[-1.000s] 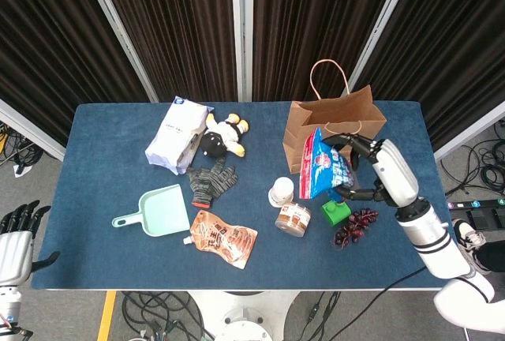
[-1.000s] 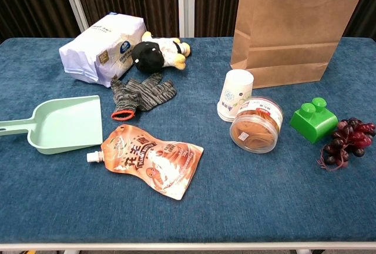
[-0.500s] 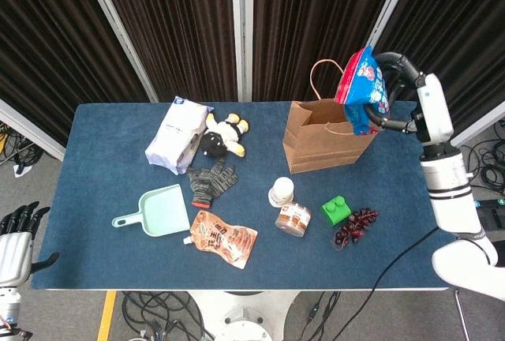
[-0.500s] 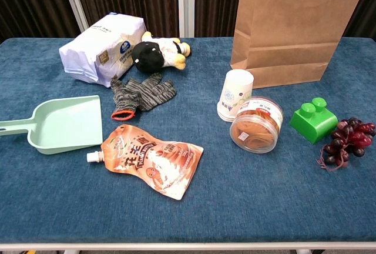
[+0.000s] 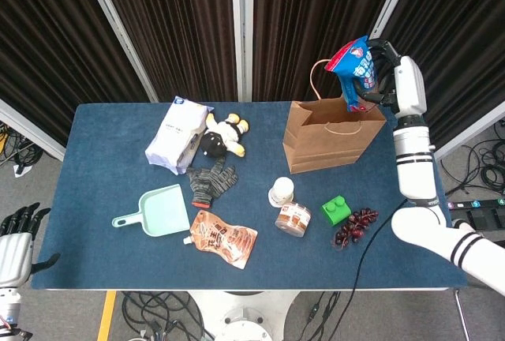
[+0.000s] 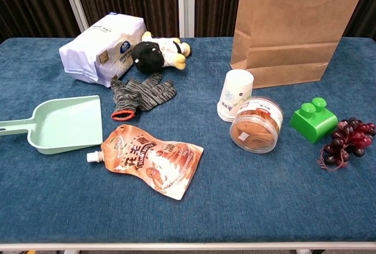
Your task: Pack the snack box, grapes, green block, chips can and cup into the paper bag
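My right hand (image 5: 397, 80) grips the blue and red snack box (image 5: 355, 71) in the air, just over the open top of the brown paper bag (image 5: 331, 134); the pack's lower end hangs at the bag's mouth. In front of the bag stand the white cup (image 5: 281, 192), the clear chips can (image 5: 293, 218), the green block (image 5: 336, 210) and the dark grapes (image 5: 355, 226). The chest view shows the paper bag (image 6: 286, 24), cup (image 6: 235, 94), chips can (image 6: 255, 124), green block (image 6: 313, 120) and grapes (image 6: 346, 139), but neither hand. My left hand (image 5: 16, 234) hangs empty off the table's left front corner, fingers apart.
On the table's left half lie a white packet (image 5: 178, 134), a plush toy (image 5: 221, 136), a striped glove (image 5: 211, 177), a mint dustpan (image 5: 162, 210) and an orange pouch (image 5: 223, 238). Dark curtains stand behind the table.
My right hand moved across with the snack box from beside the bag to above the bag's mouth, then shifted slightly left. The other things and my left hand stayed put.
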